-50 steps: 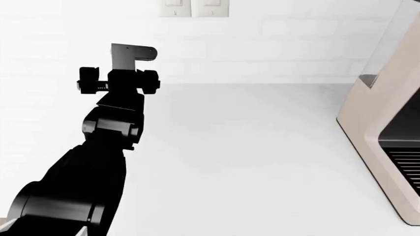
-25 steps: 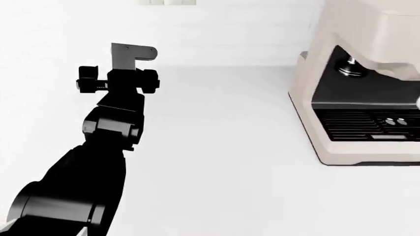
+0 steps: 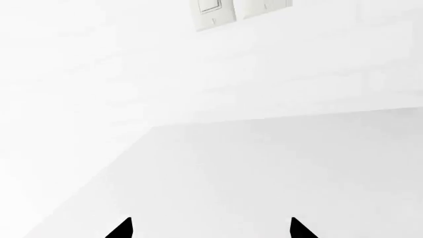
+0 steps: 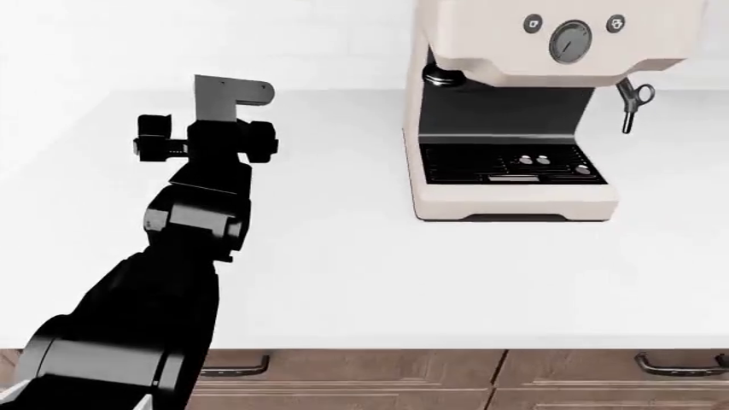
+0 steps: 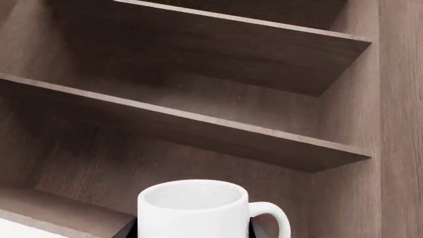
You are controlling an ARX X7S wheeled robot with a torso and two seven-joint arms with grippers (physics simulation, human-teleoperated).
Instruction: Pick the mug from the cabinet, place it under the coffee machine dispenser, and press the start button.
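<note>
The white mug (image 5: pixel 193 210) sits upright between my right gripper's (image 5: pixel 191 229) dark fingers (image 5: pixel 126 230), which press on both its sides, its handle off to one side. It hangs in front of brown cabinet shelves (image 5: pixel 198 129). The right gripper is out of the head view. The cream coffee machine (image 4: pixel 513 111) stands on the white counter (image 4: pixel 341 256), with its dark dispenser (image 4: pixel 445 77) over the black drip tray (image 4: pixel 507 162). A round gauge (image 4: pixel 569 38) sits between two buttons (image 4: pixel 532 23). My left gripper (image 4: pixel 205 137) is open and empty over the counter (image 3: pixel 210 229).
A chrome steam wand (image 4: pixel 630 102) hangs at the machine's right. Wall switch plates (image 3: pixel 241 10) are on the white wall behind the counter. Wooden drawers with handles (image 4: pixel 672 366) run under the counter's front edge.
The head view has swung right: the coffee machine has slid from the right edge to the middle-right, now mostly in view. The counter's front edge and drawers have come into view. The left arm's pose is unchanged.
</note>
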